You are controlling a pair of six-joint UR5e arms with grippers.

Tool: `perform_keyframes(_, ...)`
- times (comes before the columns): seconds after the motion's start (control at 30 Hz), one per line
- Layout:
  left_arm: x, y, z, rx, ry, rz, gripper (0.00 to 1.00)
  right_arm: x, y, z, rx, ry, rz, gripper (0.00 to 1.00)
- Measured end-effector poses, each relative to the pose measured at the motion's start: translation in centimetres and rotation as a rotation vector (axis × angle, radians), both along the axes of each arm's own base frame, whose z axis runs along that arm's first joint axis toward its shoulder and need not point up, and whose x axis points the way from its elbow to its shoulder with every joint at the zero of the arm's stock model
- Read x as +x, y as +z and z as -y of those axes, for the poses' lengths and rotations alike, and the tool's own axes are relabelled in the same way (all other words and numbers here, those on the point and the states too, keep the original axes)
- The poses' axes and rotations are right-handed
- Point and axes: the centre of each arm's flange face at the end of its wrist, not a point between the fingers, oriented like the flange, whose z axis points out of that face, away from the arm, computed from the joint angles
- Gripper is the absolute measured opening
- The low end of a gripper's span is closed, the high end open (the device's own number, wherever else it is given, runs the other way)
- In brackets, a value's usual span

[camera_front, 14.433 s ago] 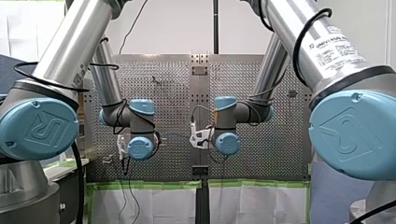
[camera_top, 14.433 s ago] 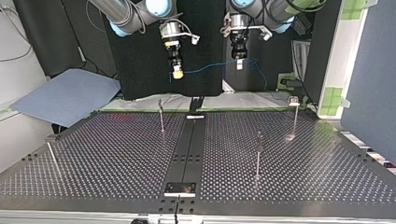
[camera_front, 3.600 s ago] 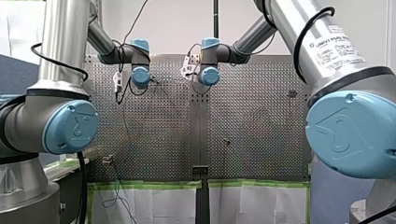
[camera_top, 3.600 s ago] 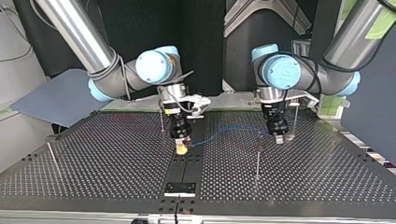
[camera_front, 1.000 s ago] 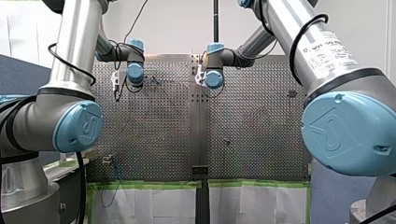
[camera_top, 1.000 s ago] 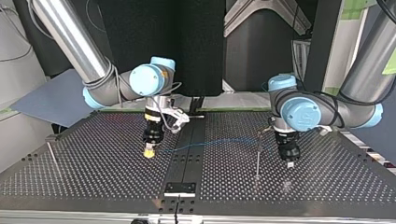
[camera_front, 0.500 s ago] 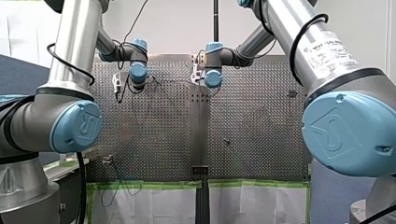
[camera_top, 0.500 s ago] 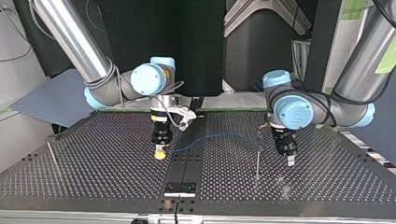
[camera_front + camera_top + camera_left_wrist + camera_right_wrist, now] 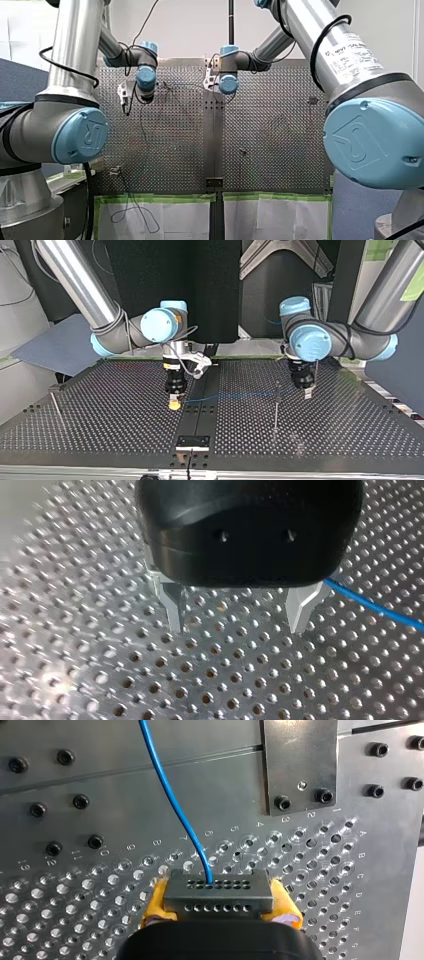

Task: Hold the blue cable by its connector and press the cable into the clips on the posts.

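In the right wrist view my right gripper (image 9: 220, 902) has its yellow pads shut on the grey connector (image 9: 218, 889). The blue cable (image 9: 175, 805) runs ahead from the connector over the perforated plate. In the top view the blue cable (image 9: 235, 395) stretches from my right gripper (image 9: 174, 403) to a thin post (image 9: 275, 412), crossing it near its top. My left gripper (image 9: 306, 391) hangs just beyond that post. Its metal fingers (image 9: 173, 607) stand apart in the left wrist view, so my left gripper (image 9: 237, 627) is open and holds nothing. The cable (image 9: 375, 607) passes beside one finger.
Other thin posts stand on the table: one at the top view's left edge (image 9: 55, 407), one behind my left arm (image 9: 316, 371). A dark centre rail (image 9: 202, 412) runs toward the camera with a small plate (image 9: 192, 441) at its near end.
My left gripper has opened and drawn back from beside the post toward the far side. My right gripper has shifted to the top view's right with the connector, and the cable lies straighter.
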Motion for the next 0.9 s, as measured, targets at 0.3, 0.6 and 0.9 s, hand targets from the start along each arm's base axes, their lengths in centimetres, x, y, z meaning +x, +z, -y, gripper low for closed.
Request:
perform_keyframes(0.3, -3.1, 0.3, 1.2, -0.016, -0.076, 0.024, 1.00, 0.3, 0.0, -0.4, 0.002, 0.008, -0.001, 0.00)
perform_keyframes(0.6, -5.7, -1.9, 2.5, -0.022, -0.155, -0.024, 1.00, 0.7, -0.1, -1.0, 0.010, 0.016, -0.003, 0.00)
perform_keyframes(0.9, -7.5, 0.0, 3.4, -0.026, -0.170, 0.022, 1.00, 0.8, -0.1, -1.1, 0.013, 0.020, -0.001, 0.00)
